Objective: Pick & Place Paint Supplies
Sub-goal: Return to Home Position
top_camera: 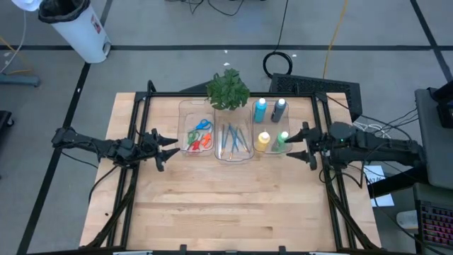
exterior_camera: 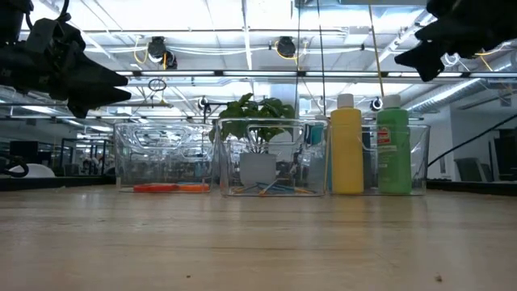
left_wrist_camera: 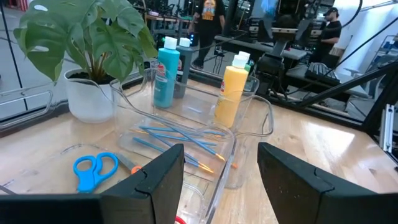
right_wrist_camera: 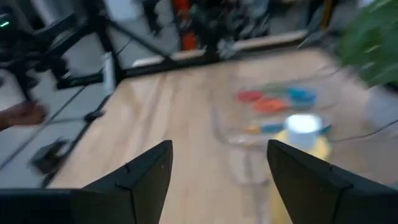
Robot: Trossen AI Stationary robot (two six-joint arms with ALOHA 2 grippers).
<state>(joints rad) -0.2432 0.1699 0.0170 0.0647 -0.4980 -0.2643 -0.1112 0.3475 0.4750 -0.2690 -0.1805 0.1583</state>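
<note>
Paint supplies (top_camera: 232,139) are binned by the desk's (top_camera: 226,205) far edge.
Left gripper (top_camera: 172,145) and right gripper (top_camera: 291,145) are held released, empty, flanking them.

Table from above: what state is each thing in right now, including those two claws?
Left gripper: open, empty.
Right gripper: open, empty.
Scissors: lying in left bin.
Brushes: lying in middle bin.
Paint bottles: upright, capped, in right bin.
Plant: upright behind bins.
</note>
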